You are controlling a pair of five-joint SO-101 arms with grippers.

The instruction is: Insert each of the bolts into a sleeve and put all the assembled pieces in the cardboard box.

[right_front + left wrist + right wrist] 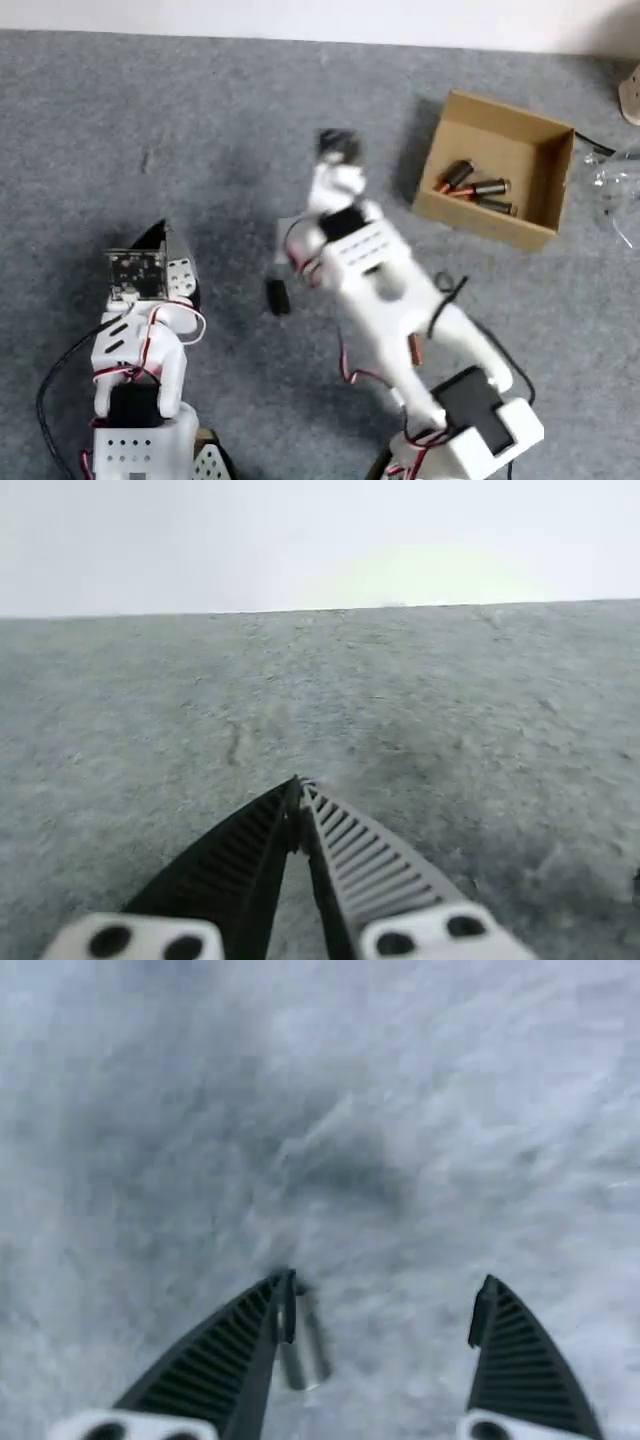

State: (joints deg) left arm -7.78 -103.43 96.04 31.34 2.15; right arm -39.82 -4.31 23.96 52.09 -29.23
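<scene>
Left claw [300, 792] pressed together above grey bench [450, 700]. Right claw [386, 1280] spread; blurred metal piece [305, 1352] just beside one finger. Cardboard box [480, 222] upper right of high view, assembled pieces [478, 188] inside.

Grey, felt-like table covering [150, 120] under even light, pale white strip [300, 15] along its far edge.

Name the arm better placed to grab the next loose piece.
Right. The right hand is open beside a small metal piece and nearer the cardboard box. The left hand is shut, farther from the box.
</scene>
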